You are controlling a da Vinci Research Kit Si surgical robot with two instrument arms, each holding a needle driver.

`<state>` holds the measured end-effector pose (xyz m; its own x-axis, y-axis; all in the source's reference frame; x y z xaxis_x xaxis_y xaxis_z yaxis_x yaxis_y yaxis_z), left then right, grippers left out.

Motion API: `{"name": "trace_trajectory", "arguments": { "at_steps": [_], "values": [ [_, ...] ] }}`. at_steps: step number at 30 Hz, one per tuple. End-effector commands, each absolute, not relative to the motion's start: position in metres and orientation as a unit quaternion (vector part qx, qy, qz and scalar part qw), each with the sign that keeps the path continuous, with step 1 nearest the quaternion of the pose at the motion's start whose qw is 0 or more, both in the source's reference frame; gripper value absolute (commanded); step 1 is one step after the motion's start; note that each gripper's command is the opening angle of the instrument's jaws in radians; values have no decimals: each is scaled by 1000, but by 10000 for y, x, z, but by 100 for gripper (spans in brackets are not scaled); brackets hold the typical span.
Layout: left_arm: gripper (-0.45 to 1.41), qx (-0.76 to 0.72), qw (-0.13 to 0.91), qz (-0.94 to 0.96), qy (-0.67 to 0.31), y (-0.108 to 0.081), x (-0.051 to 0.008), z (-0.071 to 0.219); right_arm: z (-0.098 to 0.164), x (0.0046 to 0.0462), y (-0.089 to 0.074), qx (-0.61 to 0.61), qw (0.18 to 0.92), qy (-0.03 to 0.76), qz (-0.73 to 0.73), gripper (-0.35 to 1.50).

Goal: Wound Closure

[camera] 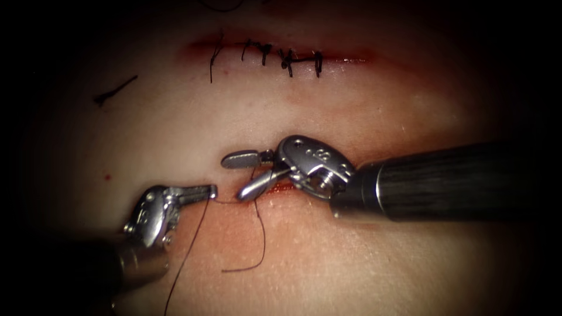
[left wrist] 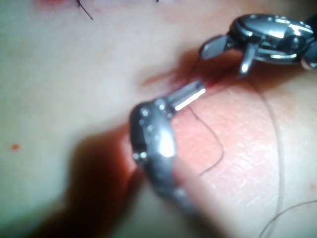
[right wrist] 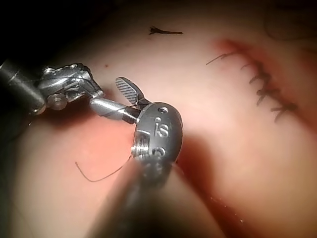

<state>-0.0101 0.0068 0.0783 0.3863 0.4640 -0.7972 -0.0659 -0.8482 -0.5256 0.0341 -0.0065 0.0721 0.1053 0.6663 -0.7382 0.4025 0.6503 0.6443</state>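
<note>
Endoscope view: left claw (camera: pixel 212 191) pinches the thread (camera: pixel 261 234) at the cut (camera: pixel 281 188) in the tissue (camera: pixel 351 263); right claw (camera: pixel 233 175) gapes wide, empty.

Left wrist view: left claw (left wrist: pixel 197 92) pressed together.

Right wrist view: right claw (right wrist: pixel 111 96) spread around thread (right wrist: pixel 99 176).

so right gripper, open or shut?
Open. The right gripper has its two jaws spread apart over the cut, with thread running between them, unclamped.

**Count of things in view**

Two end effectors: left (camera: pixel 212 191) and right (camera: pixel 239 177). One tissue (camera: pixel 363 105) bearing two cuts: a stitched one (camera: pixel 281 54) and an open one (camera: pixel 281 188). One loose thread scrap (camera: pixel 115 90).
</note>
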Motion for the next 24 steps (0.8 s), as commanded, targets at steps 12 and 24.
{"name": "trace_trajectory", "arguments": {
  "at_steps": [12,24],
  "values": [
    [-45,-792,246,544,-128,74,-102,798,717,344,-88,434,610,660,59,69],
    [-45,-788,249,547,-132,76,-113,801,711,354,-126,461,653,600,-33,66]
  ]
}}
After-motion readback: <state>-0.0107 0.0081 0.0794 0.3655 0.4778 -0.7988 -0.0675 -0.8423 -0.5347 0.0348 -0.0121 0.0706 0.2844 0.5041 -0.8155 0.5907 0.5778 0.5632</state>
